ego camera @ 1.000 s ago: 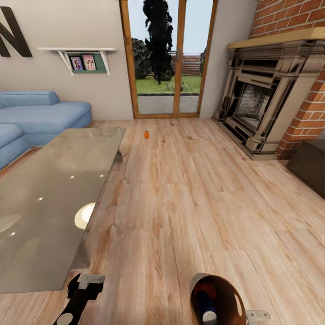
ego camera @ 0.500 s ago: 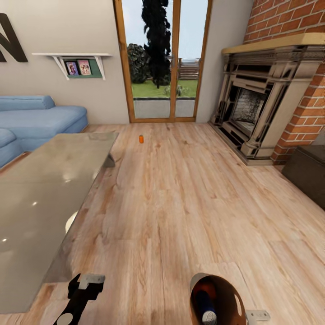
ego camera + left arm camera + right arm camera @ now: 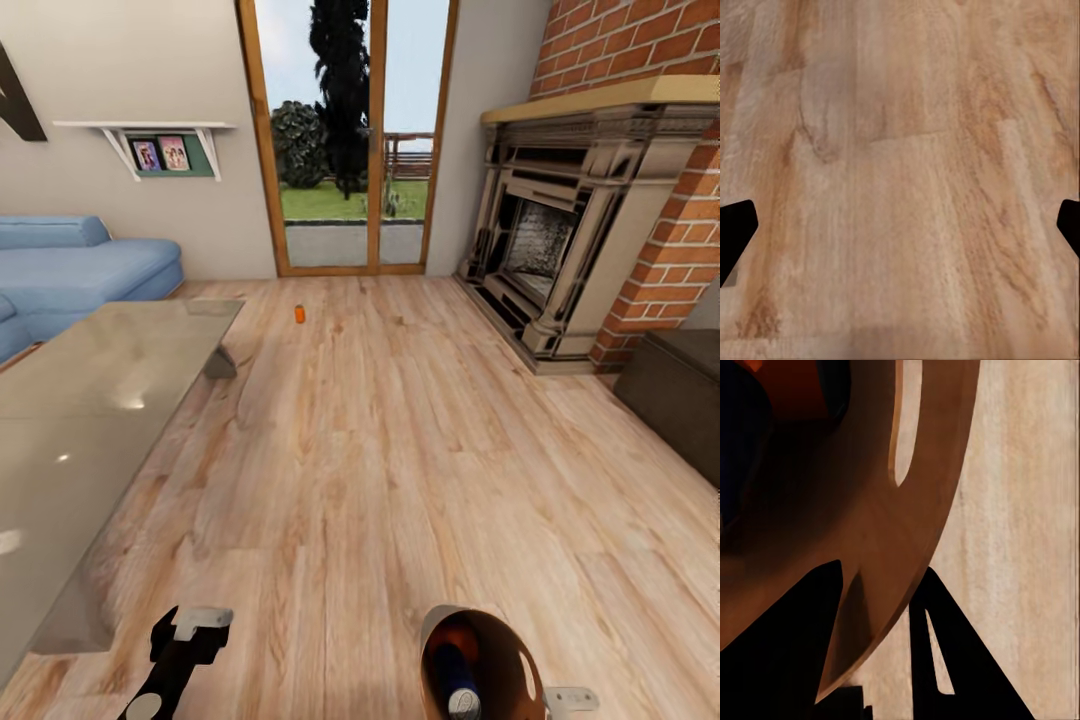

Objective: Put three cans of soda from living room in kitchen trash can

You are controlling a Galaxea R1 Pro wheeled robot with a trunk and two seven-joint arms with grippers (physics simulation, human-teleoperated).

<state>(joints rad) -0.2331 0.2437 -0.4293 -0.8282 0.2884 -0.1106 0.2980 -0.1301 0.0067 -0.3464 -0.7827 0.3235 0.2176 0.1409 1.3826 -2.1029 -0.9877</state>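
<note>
At the bottom right of the head view the right hand [image 3: 570, 698] grips the rim of the tash can [image 3: 500, 645], its fingers [image 3: 945, 660] on both sides of the wall. Inside lie a dark blue can [image 3: 458, 680] and an orange can [image 3: 455, 637]. The third can of soda [image 3: 299, 313] stands on the wooden floor [image 3: 420, 450] in the upper middle, before the glass doors [image 3: 345, 140], beyond the glass table [image 3: 80, 400]. The left hand [image 3: 190, 632], bottom left, is spread wide and holds nothing.

The trash can [image 3: 500, 640] by the right gripper [image 3: 570, 698] is cut off at the frame's edge, its two cans partly hidden. The far orange can [image 3: 299, 314] looks tiny, markings unreadable.
</note>
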